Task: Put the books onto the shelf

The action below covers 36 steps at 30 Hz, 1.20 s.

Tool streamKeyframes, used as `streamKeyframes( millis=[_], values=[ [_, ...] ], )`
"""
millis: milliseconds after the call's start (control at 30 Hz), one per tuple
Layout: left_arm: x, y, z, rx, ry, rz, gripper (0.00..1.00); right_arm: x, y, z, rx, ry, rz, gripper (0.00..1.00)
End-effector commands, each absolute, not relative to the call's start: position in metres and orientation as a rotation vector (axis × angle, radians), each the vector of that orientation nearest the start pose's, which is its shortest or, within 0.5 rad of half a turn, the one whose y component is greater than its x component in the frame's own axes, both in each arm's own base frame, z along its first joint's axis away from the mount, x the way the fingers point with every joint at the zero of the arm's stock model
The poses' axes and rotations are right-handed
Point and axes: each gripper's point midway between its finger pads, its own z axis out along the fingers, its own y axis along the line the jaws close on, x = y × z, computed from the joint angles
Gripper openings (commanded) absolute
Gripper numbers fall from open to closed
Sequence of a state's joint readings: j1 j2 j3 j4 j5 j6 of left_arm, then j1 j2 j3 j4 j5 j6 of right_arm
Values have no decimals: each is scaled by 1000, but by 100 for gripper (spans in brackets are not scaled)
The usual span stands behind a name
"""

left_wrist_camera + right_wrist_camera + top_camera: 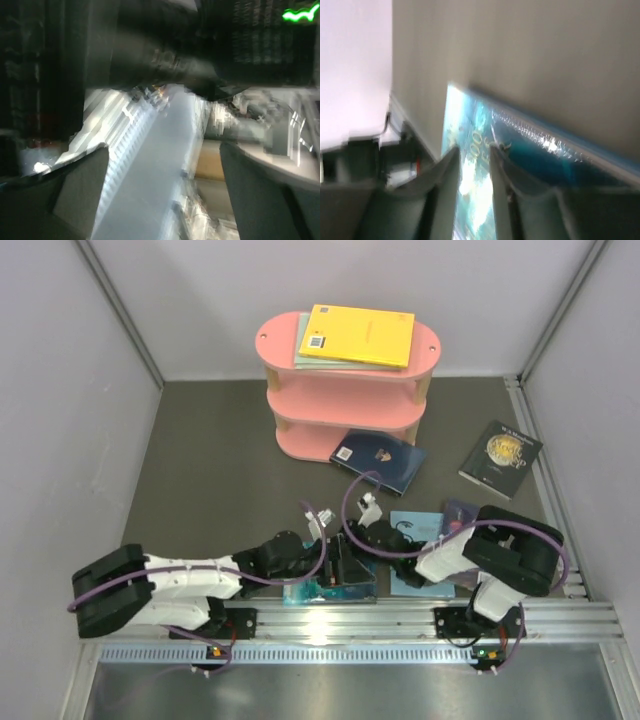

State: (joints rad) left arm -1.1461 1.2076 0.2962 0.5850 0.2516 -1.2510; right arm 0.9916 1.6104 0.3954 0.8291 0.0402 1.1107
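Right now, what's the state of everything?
Yellow book: flat on shelf top, atop grey-green book.
Navy book: on table at shelf base.
Black book: flat on table.
Light blue book: flat on table.
Teal book: beneath right end effector.
Left end effector: open.
Right end effector: nearly closed, grip unclear.

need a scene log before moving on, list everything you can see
shelf: 1, pink, far middle of table
yellow book: 1, shelf's top board
grey-green book: 1, pale, under the yellow book
navy book: 1, at shelf's foot
black book: 1, gold emblem, far right
light blue book: 1, under right arm
purple book: 1, beside it, half hidden
teal book: 1, near edge, by both grippers
left gripper: 1, open
right gripper: 1, jaws narrow, over teal book
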Motion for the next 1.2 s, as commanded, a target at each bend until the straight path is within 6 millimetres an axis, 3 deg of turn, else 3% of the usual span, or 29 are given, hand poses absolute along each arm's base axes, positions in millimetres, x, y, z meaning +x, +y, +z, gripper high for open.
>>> streamKeyframes(
  millis=[0,67,100,133,200,233,267,300,333,367,433,467,500,533,567,633,667,767,800,967,1000,1167],
  values=[
    [63,-362,237,167,1921,-2026,96,99,360,41,-13,2422,1464,29],
    [68,-356,216,109,1999,-1931,95,79,363,41,-57,2441,1491,19],
    [67,-351,218,91,1998,-1923,94,72,359,37,-65,2458,1484,17],
    [68,-345,195,55,2090,-1840,94,67,358,37,-59,2467,1489,17],
    [75,-332,195,-17,2087,-1759,93,55,349,30,-73,2488,1472,17],
    [75,-320,166,-37,2232,-1602,94,53,346,33,-69,2485,1474,22],
    [91,-309,172,-110,2188,-1511,94,47,340,30,-78,2498,1457,30],
    [95,-299,163,-100,2219,-1409,95,50,336,31,-61,2485,1432,42],
    [99,-291,164,-107,2228,-1343,97,50,330,36,-68,2480,1406,70],
    [102,-274,147,-119,2284,-1212,98,54,328,41,-55,2453,1367,77],
    [116,-260,140,-147,2253,-1089,99,56,313,50,-69,2462,1248,92],
    [118,-255,134,-143,2260,-1044,99,60,315,68,-60,2411,1212,96],
    [122,-252,132,-141,2252,-1016,99,58,296,58,-79,2464,1081,99],
    [123,-251,128,-135,2258,-998,99,57,292,77,-52,2433,1108,100],
    [125,-251,122,-127,2271,-974,99,52,288,82,-50,2437,1101,100],
    [130,-253,117,-110,2270,-960,99,43,272,77,17,2489,1096,100],
    [132,-255,108,-93,2296,-931,99,35,264,62,18,2531,1089,100],
    [145,-257,90,-77,2343,-904,99,18,258,47,77,2574,1137,100],
    [158,-254,90,-92,2324,-896,99,16,258,43,111,2589,1131,100],
    [186,-245,91,-72,2323,-869,99,13,265,28,135,2643,1007,100],
    [191,-245,93,-68,2322,-874,99,14,264,18,132,2661,946,100],
    [186,-250,73,-1,2426,-932,99,30,277,5,185,2669,904,100]
  ],
)
